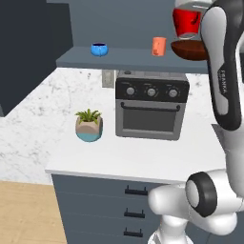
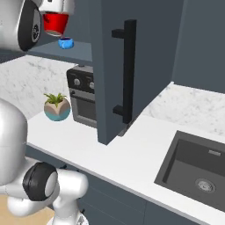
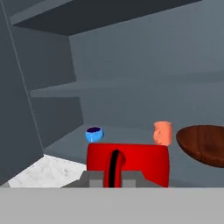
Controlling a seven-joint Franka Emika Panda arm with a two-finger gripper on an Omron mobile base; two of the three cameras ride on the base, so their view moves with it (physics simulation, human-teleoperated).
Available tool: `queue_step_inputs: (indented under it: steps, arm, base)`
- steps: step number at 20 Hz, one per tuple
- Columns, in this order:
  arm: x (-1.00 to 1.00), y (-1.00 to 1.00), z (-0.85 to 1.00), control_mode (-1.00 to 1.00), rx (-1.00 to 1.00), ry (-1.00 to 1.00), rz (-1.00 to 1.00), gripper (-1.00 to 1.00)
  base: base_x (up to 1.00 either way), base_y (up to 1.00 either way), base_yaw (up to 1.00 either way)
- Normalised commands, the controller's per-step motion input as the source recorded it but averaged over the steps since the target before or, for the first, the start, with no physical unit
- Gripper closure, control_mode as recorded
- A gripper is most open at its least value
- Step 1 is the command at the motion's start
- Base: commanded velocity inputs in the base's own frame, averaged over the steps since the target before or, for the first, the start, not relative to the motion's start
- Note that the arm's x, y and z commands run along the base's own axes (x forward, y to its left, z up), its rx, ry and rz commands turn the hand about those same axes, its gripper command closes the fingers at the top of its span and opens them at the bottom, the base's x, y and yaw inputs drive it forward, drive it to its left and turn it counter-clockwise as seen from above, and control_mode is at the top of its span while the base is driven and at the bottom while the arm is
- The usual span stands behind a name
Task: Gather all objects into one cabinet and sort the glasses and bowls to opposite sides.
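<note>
Lettering reading "FRANKA" runs down the dark forearm panel of the white arm; I can read no other writing. The hand (image 3: 114,175) is closed on the bright red plain cylindrical cup (image 1: 187,22), which it holds in the air in front of the thick flat bottom shelf (image 1: 128,59) of the slate-blue wall cabinet. From the hand's own camera the cup is a smooth matte red block with its handle standing out from its near wall, gripped between the fingers.

On that shelf, taken as the landmark, the small glossy bright-blue bowl with a dark inside (image 1: 99,48) sits toward the left end. The small pale-orange cylindrical cup (image 1: 159,46) stands upright nearer the right. Just beside it on the right lies the wide shallow dark reddish-brown bowl (image 1: 190,50), with a faint grain showing inside it.

Below the shelf a boxy grey toaster oven with three round knobs and a bar handle (image 1: 150,105) stands on the plain white countertop. A spiky green plant in a rounded tan-and-teal pot (image 1: 89,125) stands to its left. The cabinet's open flat door with a long black bar handle (image 2: 128,70) hangs out over the countertop.
</note>
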Motion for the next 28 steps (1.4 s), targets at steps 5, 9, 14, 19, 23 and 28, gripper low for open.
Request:
queue_step_inputs:
  steps: [5, 9, 14, 19, 23, 28]
  arm:
    - [-0.12, -0.06, -0.26, -1.00, -0.15, -0.35, 0.21, 1.00]
    - [-0.23, -0.08, -0.85, -1.00, -0.06, -0.11, 0.00, 1.00]
    - [0.14, -0.05, -0.56, -1.00, 0.00, 0.15, -0.12, 1.00]
    - [0.87, 0.20, 0.00, -1.00, 0.00, 0.07, -0.29, 1.00]
    - [0.97, 0.27, 0.09, -1.00, -0.01, 0.00, -0.34, 1.00]
    - [0.74, 0.00, -0.01, -1.00, 0.00, 0.00, -0.23, 1.00]
  base:
    - [0.00, 0.00, 0.00]
    - [0.00, 0.00, 0.00]
    - [0.00, 0.00, 0.00]
    - [0.00, 0.00, 0.00]
    - [0.00, 0.00, 0.00]
    - [0.00, 0.00, 0.00]
